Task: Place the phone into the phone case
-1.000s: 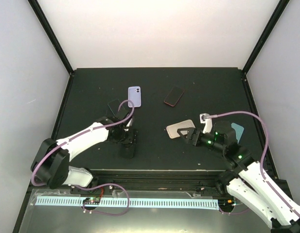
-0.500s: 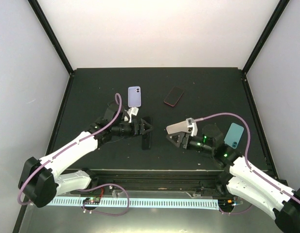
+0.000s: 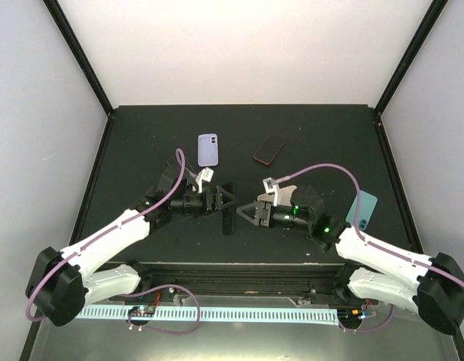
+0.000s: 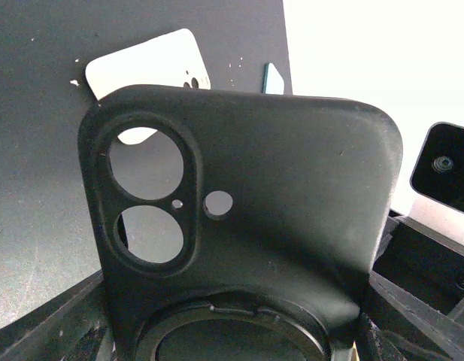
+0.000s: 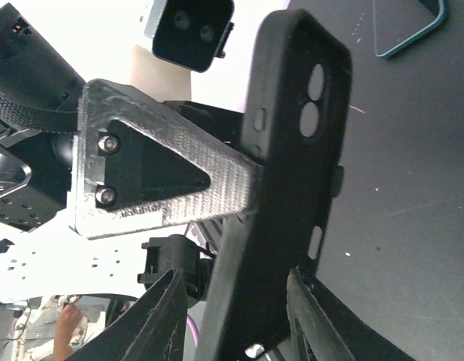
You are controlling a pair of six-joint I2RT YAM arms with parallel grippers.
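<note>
My left gripper (image 3: 221,201) is shut on a black phone case (image 3: 228,215) and holds it upright on edge above the middle of the table. The case (image 4: 277,195) fills the left wrist view, camera cut-outs at upper left. My right gripper (image 3: 247,213) has come up to it from the right. In the right wrist view the case (image 5: 292,150) stands between my right fingers (image 5: 160,320), with a gap still showing on the left side. A white phone (image 4: 153,64) lies flat on the table to the right of the case.
A lilac phone (image 3: 207,149) and a dark, red-rimmed phone (image 3: 269,149) lie further back. A teal phone (image 3: 361,209) lies at the right beside my right arm. White walls enclose the black table (image 3: 141,143).
My right gripper has travelled left from over the white phone to the black case, and its jaws have narrowed round it. The left arm swung the case up and rightwards to meet it.
</note>
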